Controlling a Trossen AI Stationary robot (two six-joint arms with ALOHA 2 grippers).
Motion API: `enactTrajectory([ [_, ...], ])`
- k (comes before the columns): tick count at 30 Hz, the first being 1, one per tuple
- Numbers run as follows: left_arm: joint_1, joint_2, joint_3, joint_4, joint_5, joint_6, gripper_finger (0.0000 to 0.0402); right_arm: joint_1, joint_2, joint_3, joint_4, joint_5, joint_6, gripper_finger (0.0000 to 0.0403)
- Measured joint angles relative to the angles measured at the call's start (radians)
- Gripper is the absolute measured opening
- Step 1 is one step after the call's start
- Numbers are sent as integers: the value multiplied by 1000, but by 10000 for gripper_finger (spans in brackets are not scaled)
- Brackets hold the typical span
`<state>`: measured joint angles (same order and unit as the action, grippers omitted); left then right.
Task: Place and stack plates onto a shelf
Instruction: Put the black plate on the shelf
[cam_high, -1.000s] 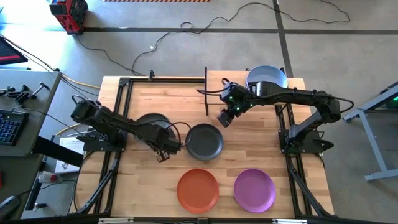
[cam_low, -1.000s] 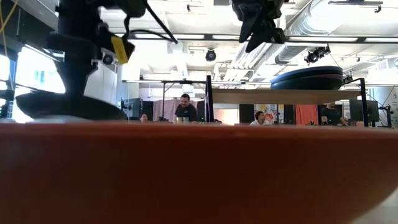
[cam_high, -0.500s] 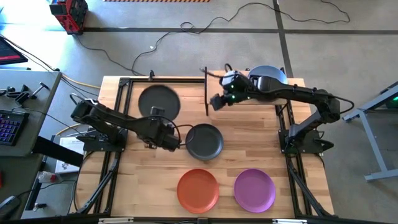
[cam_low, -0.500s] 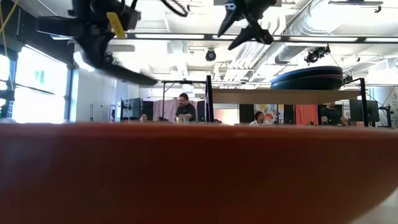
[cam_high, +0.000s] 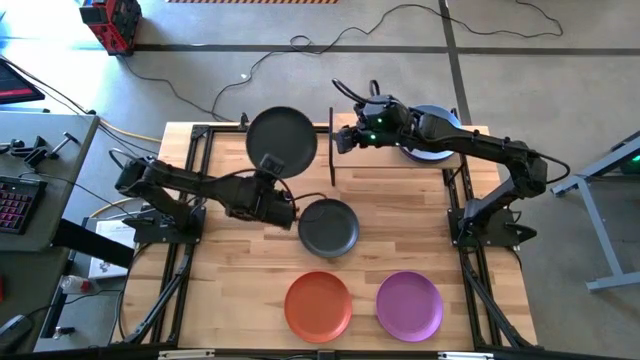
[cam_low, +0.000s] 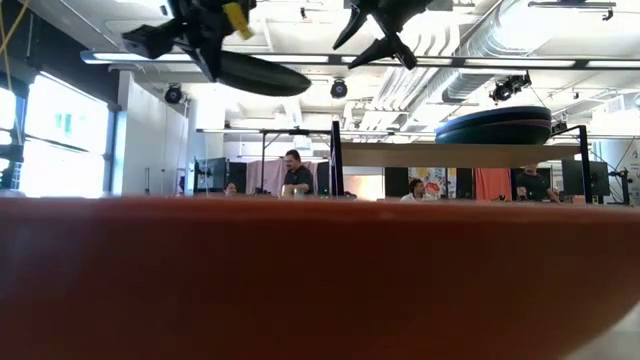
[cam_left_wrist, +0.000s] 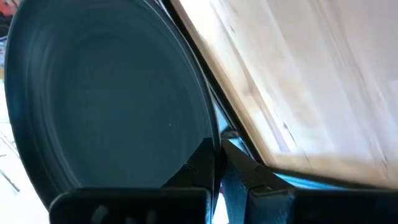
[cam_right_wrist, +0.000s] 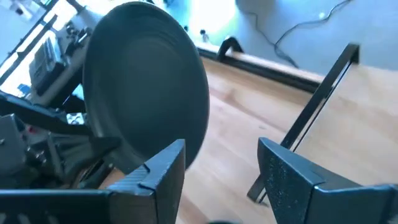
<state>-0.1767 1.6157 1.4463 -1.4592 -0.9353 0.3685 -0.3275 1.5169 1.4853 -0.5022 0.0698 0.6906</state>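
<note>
One dark plate (cam_high: 281, 141) is now high in the air, pinched at its rim by the left gripper (cam_high: 272, 192). A second ago it lay low by the table. The right gripper (cam_high: 343, 141) has opened partway and swung beside it, near the shelf (cam_high: 400, 150), likely to take it.

Left claw (cam_high: 272, 165) is clamped and raised above the table; right claw (cam_high: 341, 143) is part open, raised alongside.

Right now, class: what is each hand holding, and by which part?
Left hand pinches a dark grey plate by its rim. Right hand is open, holding nothing.
</note>
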Motion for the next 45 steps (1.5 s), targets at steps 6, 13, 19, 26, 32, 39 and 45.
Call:
enactTrajectory([
  [6,34,0,17,142,-5,151,1,0,0,0,6,25,-3,183],
  [13,55,0,18,327,-5,329,1,0,0,0,6,26,8,183],
  [19,66,0,18,383,-5,377,1,0,0,0,-26,61,8,171],
  [26,80,0,18,446,8,411,2,0,0,0,-35,78,8,125],
  [32,94,0,18,463,19,411,7,-1,0,0,-41,91,20,55],
  [39,131,0,18,470,112,369,9,-1,0,0,-42,113,51,12],
  [45,151,0,18,491,141,366,22,0,1,0,-61,154,81,4],
])
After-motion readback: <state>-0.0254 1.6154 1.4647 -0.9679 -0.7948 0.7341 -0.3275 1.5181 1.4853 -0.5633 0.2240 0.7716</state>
